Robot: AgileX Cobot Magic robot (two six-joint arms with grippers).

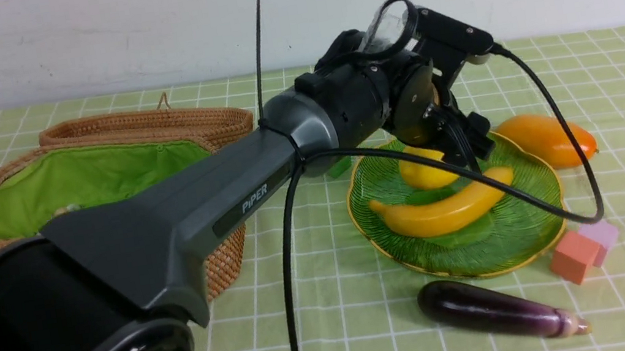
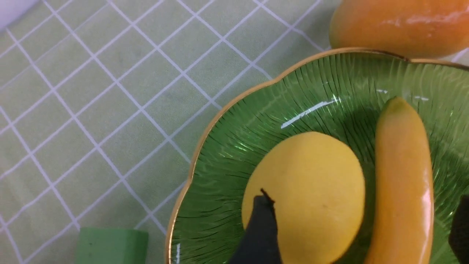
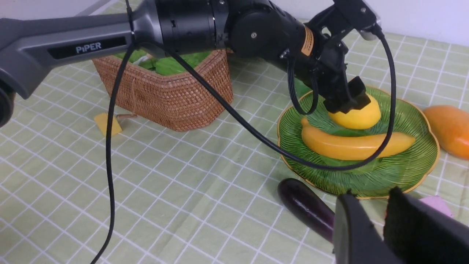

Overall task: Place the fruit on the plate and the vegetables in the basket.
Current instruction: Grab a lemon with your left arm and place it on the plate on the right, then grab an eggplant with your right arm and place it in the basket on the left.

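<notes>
We see the left gripper point(image 3: 350, 104) low over the plate point(image 1: 515, 244), its fingers point(image 2: 260, 227) spread wide: one is over the smooth round lemon point(image 2: 311, 190), the other out past the banana point(image 1: 448, 211), and neither is clamped. Both fruits lie in the ribbed green glass, the long curved banana just on the near side of the lemon. The plate's scalloped gold rim almost meets the glossy oval mango point(image 1: 548, 137), which lies on the checked cloth point(image 1: 340, 320) at the far right. The dark, shiny eggplant point(image 1: 487, 310) lies on the cloth just in front of the near rim, beside an orange cube point(image 1: 574, 257) and a pink cube point(image 1: 603, 231). The woven wicker basket point(image 1: 226, 262), with its green lining point(image 1: 78, 179), stands to the left, with a strip of bare cloth between it and the plate. The right gripper point(image 3: 384, 198) is above the eggplant's side of the plate, fingers close together with nothing between them; they do not meet
</notes>
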